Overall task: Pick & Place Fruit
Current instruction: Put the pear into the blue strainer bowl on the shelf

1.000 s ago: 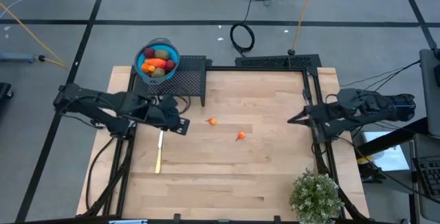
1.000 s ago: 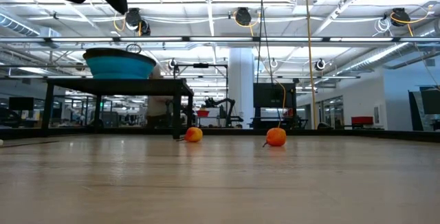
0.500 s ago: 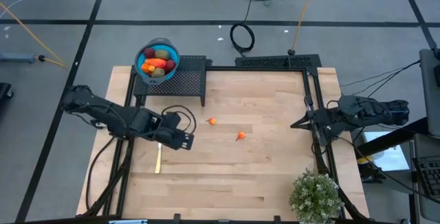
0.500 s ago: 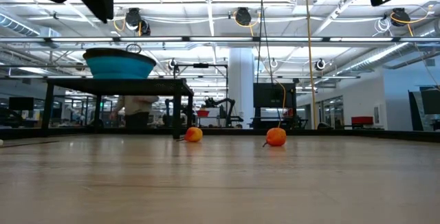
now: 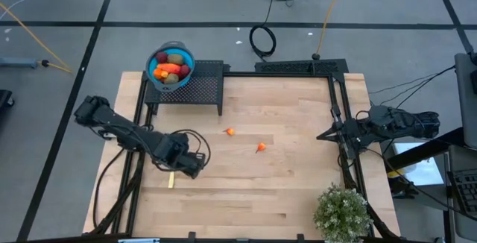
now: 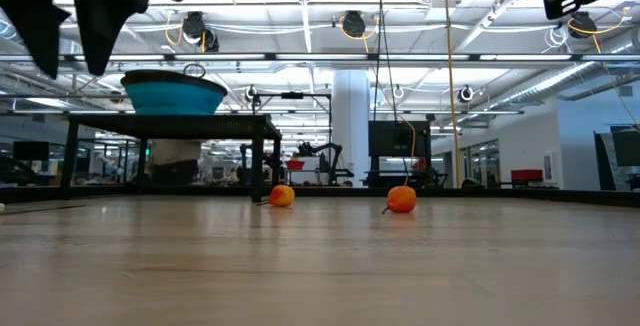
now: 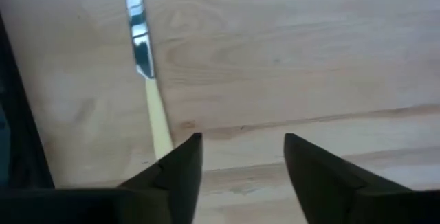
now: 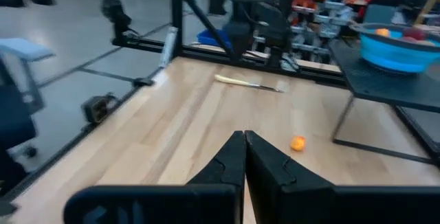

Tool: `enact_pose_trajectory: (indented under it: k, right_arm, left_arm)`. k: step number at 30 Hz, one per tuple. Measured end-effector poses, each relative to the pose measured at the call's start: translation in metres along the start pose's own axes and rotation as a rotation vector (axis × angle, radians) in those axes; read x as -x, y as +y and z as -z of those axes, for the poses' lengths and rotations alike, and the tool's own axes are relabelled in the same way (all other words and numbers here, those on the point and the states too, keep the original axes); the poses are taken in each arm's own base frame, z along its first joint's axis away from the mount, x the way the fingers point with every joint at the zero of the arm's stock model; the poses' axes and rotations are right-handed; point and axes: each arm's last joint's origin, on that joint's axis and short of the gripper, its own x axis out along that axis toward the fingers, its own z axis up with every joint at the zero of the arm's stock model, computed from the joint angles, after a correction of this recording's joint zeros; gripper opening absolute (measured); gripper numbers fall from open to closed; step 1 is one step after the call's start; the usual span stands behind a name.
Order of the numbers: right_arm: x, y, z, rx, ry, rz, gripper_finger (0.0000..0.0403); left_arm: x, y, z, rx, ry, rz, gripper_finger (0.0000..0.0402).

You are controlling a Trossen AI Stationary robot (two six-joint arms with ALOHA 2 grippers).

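L end effector (image 5: 195, 167) hovers low over the bench (image 5: 298, 191) w/ fingers (image 7: 180, 165) spread apart, empty, right above the knife (image 7: 146, 80), which isn't fruit. To do this step well, judged from here: swing it toward the nearer tiny orange fruit (image 5: 230, 132), drop straight down, close gently since small round pieces likely roll on smooth wood. Most fruit (image 5: 171, 69) already sits in the blue bowl (image 5: 184, 52) on the dark perforated stand (image 5: 205, 86). Second orange fruit (image 5: 260, 147) lies mid-bench, w/ a short stem. Knife: shiny blade, pale slim handle. Bench is light planked wood. R end effector (image 5: 320, 134) waits at bench's right edge, fingers pressed together, empty.
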Motion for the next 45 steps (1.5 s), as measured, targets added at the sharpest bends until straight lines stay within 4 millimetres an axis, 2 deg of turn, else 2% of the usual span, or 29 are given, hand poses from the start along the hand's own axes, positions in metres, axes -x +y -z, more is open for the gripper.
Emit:
enact_pose_trajectory:
  k: [5, 9, 13, 18, 22, 26, 32, 35, 39, 45]
  right_arm:
    - [0.0, 0.002, 0.0, -0.006, -0.007, -0.067, 0.0]
    - [0.0, 0.002, 0.0, -0.022, -0.006, -0.065, 0.0]
    - [0.0, 0.002, 0.0, -0.018, -0.006, -0.064, 0.0]
    - [0.0, 0.002, 0.0, -0.012, -0.006, -0.063, 0.0]
    - [0.0, 0.002, 0.0, -0.011, -0.006, -0.063, 0.0]
    - [0.0, 0.002, 0.0, -0.011, -0.006, -0.063, 0.0]
    - [0.0, 0.002, 0.0, -0.011, -0.006, -0.063, 0.0]
    - [0.0, 0.002, 0.0, -0.011, -0.006, -0.063, 0.0]
    - [0.0, 0.002, 0.0, -0.011, -0.006, -0.063, 0.0]
    - [0.0, 0.002, 0.0, -0.011, -0.006, -0.062, 0.0]
  left_arm:
    - [-0.011, 0.009, 0.01, 0.032, -0.003, -0.042, 0.0261]
    - [-0.017, 0.014, 0.017, 0.101, 0.045, -0.078, 0.0291]
    - [-0.017, 0.011, 0.022, 0.137, 0.048, -0.025, 0.0305]
    - [-0.017, -0.002, 0.018, 0.108, -0.046, 0.133, 0.0308]
    - [-0.015, -0.019, 0.01, -0.065, -0.184, 0.301, 0.0308]
    - [-0.011, -0.034, -0.003, -0.335, -0.355, 0.384, 0.0308]
    - [-0.008, -0.052, -0.028, -0.775, -0.553, 0.355, 0.0308]
    - [-0.005, -0.06, -0.042, -0.94, -0.627, 0.337, 0.0308]
    - [-0.003, -0.068, -0.061, -1.106, -0.676, 0.336, 0.0308]
    - [-0.008, -0.079, -0.092, -1.267, -0.689, 0.341, 0.0308]
